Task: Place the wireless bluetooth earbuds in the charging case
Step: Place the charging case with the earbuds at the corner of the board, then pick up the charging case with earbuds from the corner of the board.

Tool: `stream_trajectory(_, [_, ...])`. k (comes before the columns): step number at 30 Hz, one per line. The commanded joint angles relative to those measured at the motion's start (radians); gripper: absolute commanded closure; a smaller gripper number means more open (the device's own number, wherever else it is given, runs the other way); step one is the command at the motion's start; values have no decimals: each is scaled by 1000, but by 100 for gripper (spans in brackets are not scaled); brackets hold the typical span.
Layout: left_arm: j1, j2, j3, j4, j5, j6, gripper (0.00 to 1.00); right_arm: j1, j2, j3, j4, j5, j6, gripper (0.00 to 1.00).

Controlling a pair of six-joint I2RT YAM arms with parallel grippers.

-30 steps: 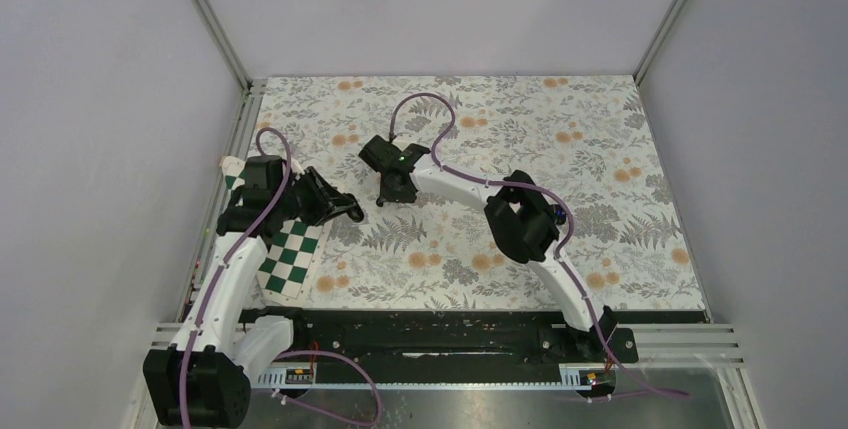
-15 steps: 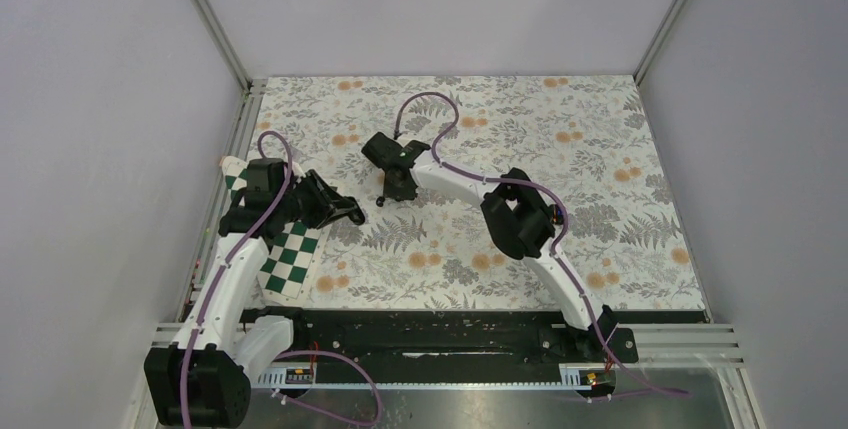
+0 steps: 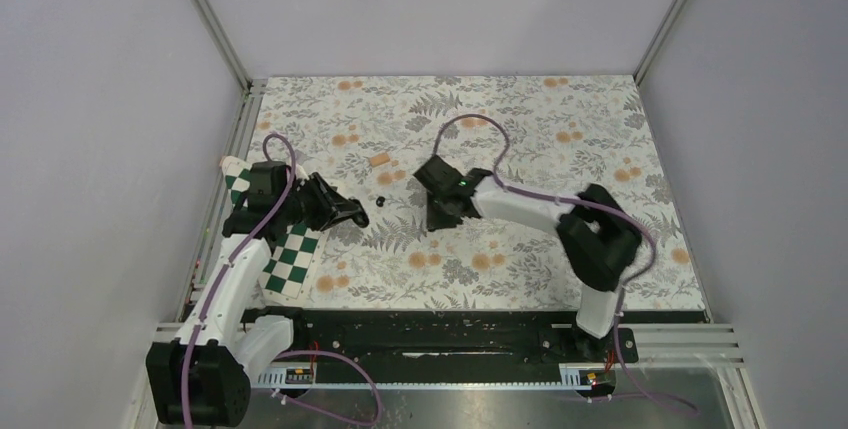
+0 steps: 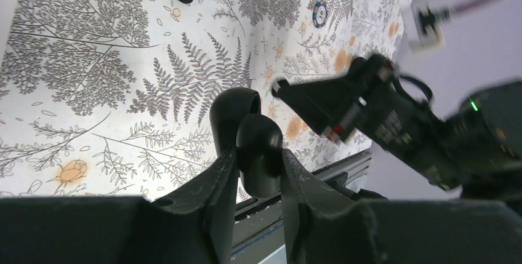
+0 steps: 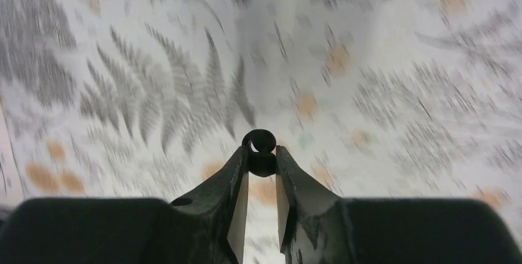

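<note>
The left claw (image 4: 258, 175) is squeezed tight on the charging case (image 4: 249, 132). The case sticks out past the two fingers. It shows as two round black parts, one behind the other. The left claw hangs over the left side of the bench (image 3: 560, 119), just past a green and white checkered board (image 3: 290, 254).

The right claw (image 5: 261, 175) is pinching one tiny black earbud (image 5: 261, 153) right at its fingertips. This claw is up above the flowery bench near the middle. It is close to the left claw, but the two do not touch. The right wrist picture is blurry, so the leaves and flowers look smeared.

The other earbud (image 3: 380, 200) lies on the bench by itself. It sits between the two claws, nearer to the left one.

A small tan piece (image 3: 379, 160) lies a bit farther back on the bench. A little ring (image 4: 320, 13) with a pale middle lies far to the right of it.
</note>
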Motion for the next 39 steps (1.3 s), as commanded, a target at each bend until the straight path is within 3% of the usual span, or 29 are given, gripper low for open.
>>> stream_trajectory(1, [-31,24,-8,94,67,-13,100,-7,-316,-304,152,-122,-126,83])
stream_trajectory(4, [-103,37,-5,132,78,-2,100,-7,-433,-515,187,-110,-152,83])
stream_trajectory(10, [-222,103,55,142,87,28,100,-7,-536,-683,249,-93,-229,79])
stream_trajectory(13, [-228,103,60,140,79,31,100,-7,-542,-694,233,-41,-231,54])
stream_trajectory(17, [-229,97,52,123,69,37,100,0,-612,-713,234,12,-196,44])
stream_trajectory(20, [-229,97,45,123,66,38,100,21,-698,-735,233,61,-156,46])
stream_trajectory(24, [-229,107,53,123,63,38,100,111,-756,-714,168,172,-123,56])
stream_trajectory(31, [-230,131,69,122,53,42,100,289,-492,-462,-104,326,-97,60])
stream_trajectory(39, [-229,121,78,97,36,51,100,299,-367,-356,-178,413,-76,62])
